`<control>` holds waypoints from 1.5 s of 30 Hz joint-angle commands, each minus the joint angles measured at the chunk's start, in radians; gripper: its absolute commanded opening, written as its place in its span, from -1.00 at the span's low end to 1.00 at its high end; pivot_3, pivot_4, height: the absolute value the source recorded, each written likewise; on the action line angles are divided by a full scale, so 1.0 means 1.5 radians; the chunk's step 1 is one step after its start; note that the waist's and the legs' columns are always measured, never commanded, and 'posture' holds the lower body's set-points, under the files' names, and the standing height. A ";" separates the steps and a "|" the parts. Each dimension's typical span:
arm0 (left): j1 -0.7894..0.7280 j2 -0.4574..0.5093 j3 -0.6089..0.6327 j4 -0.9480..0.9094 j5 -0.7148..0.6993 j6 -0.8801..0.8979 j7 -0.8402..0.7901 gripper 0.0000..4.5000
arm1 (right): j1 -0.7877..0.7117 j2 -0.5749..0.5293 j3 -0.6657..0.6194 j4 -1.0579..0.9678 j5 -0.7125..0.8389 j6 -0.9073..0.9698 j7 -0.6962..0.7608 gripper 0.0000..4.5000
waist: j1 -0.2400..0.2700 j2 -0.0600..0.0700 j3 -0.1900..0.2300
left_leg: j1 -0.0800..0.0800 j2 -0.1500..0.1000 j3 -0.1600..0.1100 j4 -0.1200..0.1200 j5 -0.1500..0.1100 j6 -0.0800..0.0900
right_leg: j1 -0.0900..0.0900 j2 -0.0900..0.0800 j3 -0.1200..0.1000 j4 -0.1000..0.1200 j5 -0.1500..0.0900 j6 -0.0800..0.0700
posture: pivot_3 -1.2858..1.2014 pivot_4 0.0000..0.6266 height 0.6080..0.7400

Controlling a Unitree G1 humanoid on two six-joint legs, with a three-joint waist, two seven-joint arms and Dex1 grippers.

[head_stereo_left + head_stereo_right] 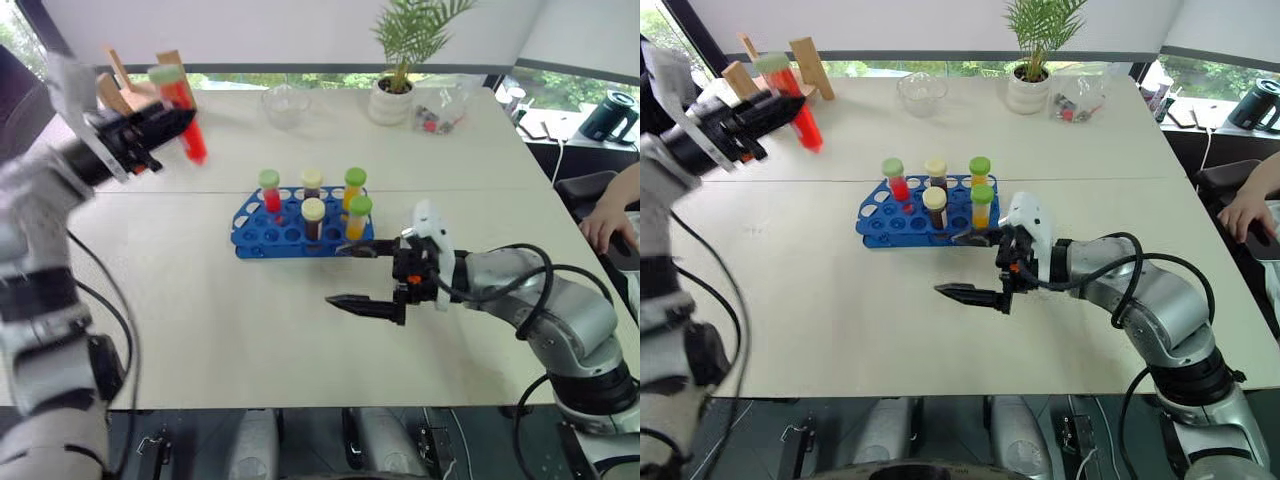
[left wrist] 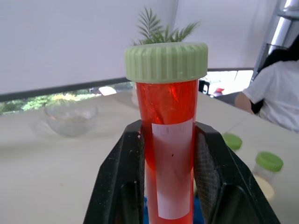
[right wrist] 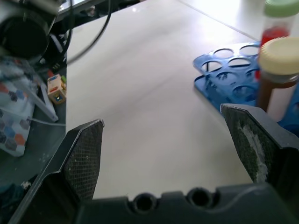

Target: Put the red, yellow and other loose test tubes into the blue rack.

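White tabletop (image 1: pixel 200 330) under a window carries the bright blue plastic holed rack (image 1: pixel 262 234), five capped tubes already standing in it. Left gripper (image 1: pixel 172 122) hangs above and left of the rack, fingers clamped on the clear green-capped red-liquid tube (image 1: pixel 186 112), long axis tilted off upright. Right gripper (image 1: pixel 362 275), fingers apart and empty, sits just beside the rack. Left wrist view shows the tube's white label.

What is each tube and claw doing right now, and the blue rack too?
Left gripper: shut on the red tube, up in the air.
Red tube: capped, held, tilted.
Right gripper: open, holding nothing, beside the rack.
Blue rack: on the table, five capped tubes standing in it, other holes free.
Glass bowl: upright.
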 commanded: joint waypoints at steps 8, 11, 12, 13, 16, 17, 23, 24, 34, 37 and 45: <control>0.125 -0.130 -0.095 -0.088 0.039 -0.170 0.088 -0.62 | -0.064 -0.028 -0.023 0.063 -0.005 -0.004 0.050 0.96 | 0.000 -0.001 0.000 | -0.001 0.001 -0.001 0.005 0.000 0.000 | 0.001 0.002 0.000 0.000 0.001 0.000 | 0.03 -0.52 1.00; 0.157 -0.139 -0.133 -0.081 0.066 -0.213 0.089 -0.62 | -0.067 -0.031 -0.024 0.071 -0.008 -0.007 0.058 0.96 | 0.000 -0.001 0.000 | 0.000 0.001 -0.001 0.004 -0.001 0.002 | 0.001 0.003 0.000 0.000 0.001 0.000 | 0.03 -0.52 1.00; 0.167 -0.138 -0.148 -0.067 0.086 -0.238 0.087 -0.62 | -0.069 -0.030 -0.023 0.075 -0.011 -0.009 0.059 0.96 | 0.001 -0.001 0.000 | -0.001 0.001 -0.001 0.004 -0.001 0.002 | 0.001 0.003 0.000 0.000 0.001 0.000 | 0.03 -0.52 1.00; 0.173 -0.137 -0.160 -0.055 0.103 -0.258 0.087 -0.62 | -0.070 -0.029 -0.020 0.078 -0.015 -0.011 0.059 0.96 | 0.001 -0.001 0.000 | -0.001 0.001 -0.001 0.004 -0.001 0.002 | 0.001 0.003 0.000 0.000 0.001 0.000 | 0.03 -0.52 1.00; 0.186 -0.138 -0.182 -0.043 0.122 -0.287 0.090 -0.62 | -0.068 -0.027 -0.015 0.079 -0.024 -0.015 0.059 0.96 | 0.001 -0.001 0.000 | -0.001 0.001 -0.001 0.005 -0.001 0.002 | 0.001 0.003 0.000 0.000 0.001 0.000 | 0.03 -0.52 1.00; 0.188 -0.140 -0.187 -0.038 0.126 -0.296 0.090 -0.62 | -0.069 -0.023 -0.011 0.078 -0.028 -0.016 0.057 0.96 | 0.001 -0.001 0.000 | -0.001 0.001 -0.001 0.005 -0.001 0.002 | 0.001 0.003 0.000 0.000 0.001 0.000 | 0.03 -0.52 1.00; 0.173 -0.145 -0.203 0.014 0.149 -0.348 0.100 -0.62 | -0.073 0.014 -0.002 0.065 -0.032 -0.013 0.032 0.96 | 0.001 -0.001 0.000 | 0.000 0.001 -0.001 0.004 -0.001 0.002 | 0.001 0.003 0.000 0.000 0.001 0.000 | 0.03 -0.52 1.00; 0.166 -0.145 -0.204 0.026 0.152 -0.356 0.102 -0.62 | -0.072 0.019 -0.001 0.063 -0.032 -0.012 0.028 0.96 | 0.001 -0.001 0.000 | 0.000 0.001 -0.001 0.005 -0.001 0.002 | 0.001 0.003 0.000 0.000 0.001 0.000 | 0.03 -0.52 1.00; 0.149 -0.138 -0.223 0.070 0.169 -0.386 0.092 -0.62 | -0.055 0.030 -0.004 0.046 -0.031 -0.012 0.006 0.96 | 0.001 0.000 0.000 | -0.001 0.001 -0.001 0.004 -0.001 0.003 | 0.001 0.003 0.000 0.000 0.001 0.000 | 0.03 -0.52 1.00; 0.159 -0.136 -0.228 0.062 0.171 -0.383 0.089 -0.62 | -0.051 0.032 -0.004 0.043 -0.029 -0.012 0.001 0.96 | 0.001 -0.001 0.000 | -0.001 0.001 -0.001 0.004 -0.001 0.003 | 0.001 0.003 0.000 0.000 0.001 0.000 | 0.03 -0.52 1.00; 0.177 -0.095 -0.198 -0.014 0.150 -0.317 0.102 0.89 | -0.040 0.024 -0.001 0.054 -0.040 -0.021 0.004 0.96 | 0.000 -0.001 0.000 | -0.001 0.001 -0.001 0.004 -0.002 0.003 | 0.001 0.003 0.000 -0.001 0.001 0.000 | 0.03 -0.52 1.00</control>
